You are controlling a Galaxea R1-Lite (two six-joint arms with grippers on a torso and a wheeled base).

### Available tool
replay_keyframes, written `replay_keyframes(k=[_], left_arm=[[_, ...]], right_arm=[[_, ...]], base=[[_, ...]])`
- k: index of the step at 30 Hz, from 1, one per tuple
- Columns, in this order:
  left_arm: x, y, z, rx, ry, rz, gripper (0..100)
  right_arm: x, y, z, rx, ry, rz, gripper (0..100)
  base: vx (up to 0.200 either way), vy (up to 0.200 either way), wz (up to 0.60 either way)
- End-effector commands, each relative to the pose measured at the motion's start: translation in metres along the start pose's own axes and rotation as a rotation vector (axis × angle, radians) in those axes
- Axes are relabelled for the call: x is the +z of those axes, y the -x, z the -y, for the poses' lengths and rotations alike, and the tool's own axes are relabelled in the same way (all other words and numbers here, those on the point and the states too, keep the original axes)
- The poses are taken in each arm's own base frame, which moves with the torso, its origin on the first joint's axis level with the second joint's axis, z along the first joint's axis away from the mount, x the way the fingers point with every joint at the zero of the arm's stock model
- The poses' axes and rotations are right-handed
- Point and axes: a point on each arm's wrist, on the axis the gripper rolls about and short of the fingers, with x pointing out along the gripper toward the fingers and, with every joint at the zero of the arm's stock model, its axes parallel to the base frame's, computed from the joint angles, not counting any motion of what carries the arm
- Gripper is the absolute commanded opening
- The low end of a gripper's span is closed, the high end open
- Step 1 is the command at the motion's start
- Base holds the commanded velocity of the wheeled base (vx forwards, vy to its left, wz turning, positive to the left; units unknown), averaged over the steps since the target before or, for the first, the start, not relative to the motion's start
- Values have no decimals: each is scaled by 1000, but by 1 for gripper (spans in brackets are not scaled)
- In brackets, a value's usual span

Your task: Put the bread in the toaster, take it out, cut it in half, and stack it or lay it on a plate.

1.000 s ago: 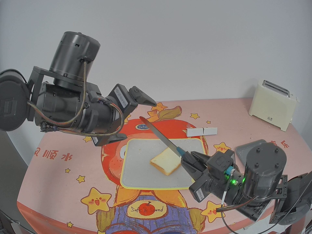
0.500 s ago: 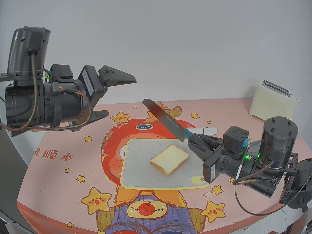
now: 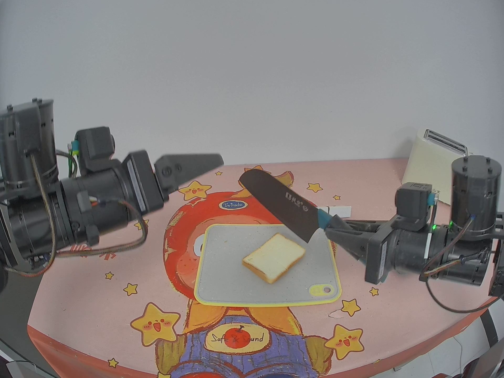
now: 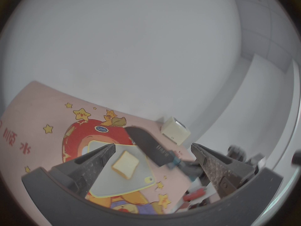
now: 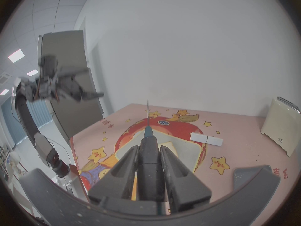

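One whole slice of bread (image 3: 274, 258) lies flat on the grey cutting board (image 3: 226, 284) with a yellow rim. My right gripper (image 3: 341, 230) is shut on the teal handle of a dark knife (image 3: 286, 206). It is held above the board's far right corner, blade slanting up and left, clear of the bread. In the right wrist view the knife (image 5: 148, 132) points straight out between the closed fingers (image 5: 175, 176). My left gripper (image 3: 207, 165) hovers open and empty, high over the table's left side. Its fingers (image 4: 94, 160) frame the bread (image 4: 125, 164) far below.
The cream toaster (image 3: 436, 169) stands at the table's far right corner. A small white block (image 5: 207, 138) lies behind the board. A grey plate (image 5: 247, 174) sits near the right edge of the table. The tablecloth carries a cartoon print.
My right arm pulled back to the right and rose, lifting the knife off the bread area and turning its blade flat to the head camera. My left arm swung left and higher. The bread stayed put.
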Motion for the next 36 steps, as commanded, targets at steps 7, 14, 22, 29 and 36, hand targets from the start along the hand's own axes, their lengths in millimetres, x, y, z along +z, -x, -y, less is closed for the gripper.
replay_keyframes(k=[7, 14, 22, 29, 36], left_arm=[[-20, -3, -22, -16, -104, 48, 100], [-26, -3, -26, -23, -137, 14, 100], [-29, -9, -31, -7, -136, -5, 100], [-32, -11, -34, 4, -133, -18, 100], [-35, -15, -37, 15, -134, -32, 100]], right_arm=[[-14, 5, 11, 1, 32, -31, 0], [-18, 2, 8, 20, 40, 11, 0], [-41, -22, 11, 17, 45, -21, 0], [-55, -29, 12, 17, 70, -58, 0], [-56, -29, 12, 19, 77, -60, 0]], base=[[0, 0, 0], [0, 0, 0], [0, 0, 0], [0, 0, 0], [0, 0, 0]])
